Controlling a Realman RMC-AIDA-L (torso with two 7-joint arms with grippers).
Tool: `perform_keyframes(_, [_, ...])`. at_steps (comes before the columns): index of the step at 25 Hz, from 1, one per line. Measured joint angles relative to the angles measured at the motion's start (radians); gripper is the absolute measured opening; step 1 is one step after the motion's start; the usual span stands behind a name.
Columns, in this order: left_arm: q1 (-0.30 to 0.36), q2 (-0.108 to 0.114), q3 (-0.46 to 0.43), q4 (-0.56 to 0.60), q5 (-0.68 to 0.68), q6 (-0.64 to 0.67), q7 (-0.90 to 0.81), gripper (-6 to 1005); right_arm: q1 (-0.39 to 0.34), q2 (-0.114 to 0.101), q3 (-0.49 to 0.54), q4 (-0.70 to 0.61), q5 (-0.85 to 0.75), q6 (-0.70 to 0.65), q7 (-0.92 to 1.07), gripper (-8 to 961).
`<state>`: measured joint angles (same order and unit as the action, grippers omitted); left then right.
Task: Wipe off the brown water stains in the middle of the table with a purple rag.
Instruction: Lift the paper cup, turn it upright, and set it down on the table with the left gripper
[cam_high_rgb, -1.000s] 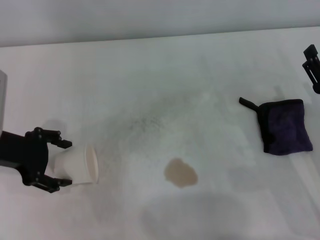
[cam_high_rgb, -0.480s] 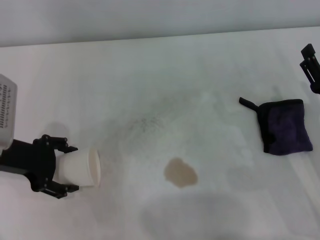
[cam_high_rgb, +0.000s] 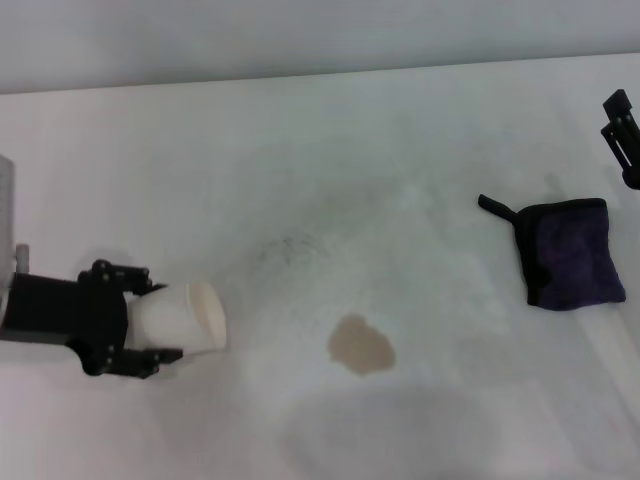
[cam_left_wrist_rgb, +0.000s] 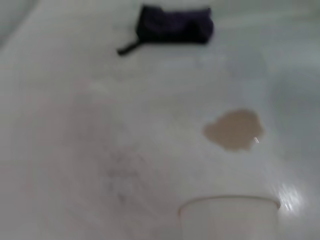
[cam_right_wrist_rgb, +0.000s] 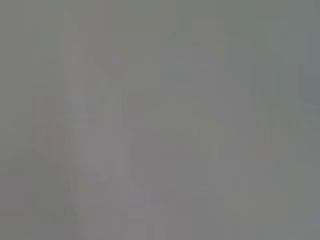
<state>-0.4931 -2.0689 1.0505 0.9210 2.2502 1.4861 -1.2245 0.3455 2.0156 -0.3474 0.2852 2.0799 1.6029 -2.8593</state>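
The brown water stain (cam_high_rgb: 361, 346) lies on the white table (cam_high_rgb: 330, 160), a little in front of its middle. It also shows in the left wrist view (cam_left_wrist_rgb: 234, 129). The purple rag (cam_high_rgb: 572, 254) lies flat at the right, black tab pointing left, and shows far off in the left wrist view (cam_left_wrist_rgb: 175, 24). My left gripper (cam_high_rgb: 158, 320) is at the front left, its fingers open around a white paper cup (cam_high_rgb: 185, 318) on its side, mouth toward the stain. My right gripper (cam_high_rgb: 625, 135) is at the right edge, behind the rag and apart from it.
The cup's rim (cam_left_wrist_rgb: 230, 205) shows at the near edge of the left wrist view. Faint grey smears (cam_high_rgb: 290, 250) mark the table behind the stain. The right wrist view shows only plain grey.
My left gripper has moved right with the paper cup, closer to the stain. The rag, the stain and my right gripper have stayed put.
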Motion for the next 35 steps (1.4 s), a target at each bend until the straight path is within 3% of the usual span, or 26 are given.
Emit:
perform_keyframes(3, [0.03, 0.001, -0.009, 0.015, -0.091, 0.0, 0.011, 726, -0.005, -0.001, -0.001, -0.01, -0.007, 0.004, 0.0, 850])
perform_keyframes(8, [0.07, -0.004, -0.077, -0.011, -0.258, 0.006, 0.052, 714, -0.006, -0.002, -0.011, -0.032, -0.012, 0.009, -0.003, 850])
perform_keyframes(13, [0.127, -0.005, -0.081, -0.075, -0.474, 0.0, 0.091, 715, -0.008, -0.002, -0.027, -0.077, -0.02, 0.011, -0.004, 850])
perform_keyframes(17, [0.159, -0.006, -0.105, -0.212, -0.67, -0.003, 0.186, 717, -0.019, -0.003, -0.029, -0.15, -0.069, 0.008, -0.007, 850])
perform_keyframes(21, [0.173, -0.006, -0.119, -0.344, -0.782, -0.003, 0.259, 719, -0.033, -0.005, -0.033, -0.202, -0.085, 0.0, -0.008, 849])
perform_keyframes(25, [0.175, -0.01, -0.118, -0.537, -0.861, -0.003, 0.44, 721, -0.041, -0.006, -0.062, -0.26, -0.087, -0.019, -0.014, 849])
perform_keyframes(35, [0.179, -0.015, -0.118, -0.755, -0.96, -0.018, 0.676, 720, -0.059, -0.011, -0.139, -0.336, -0.089, -0.027, -0.023, 849])
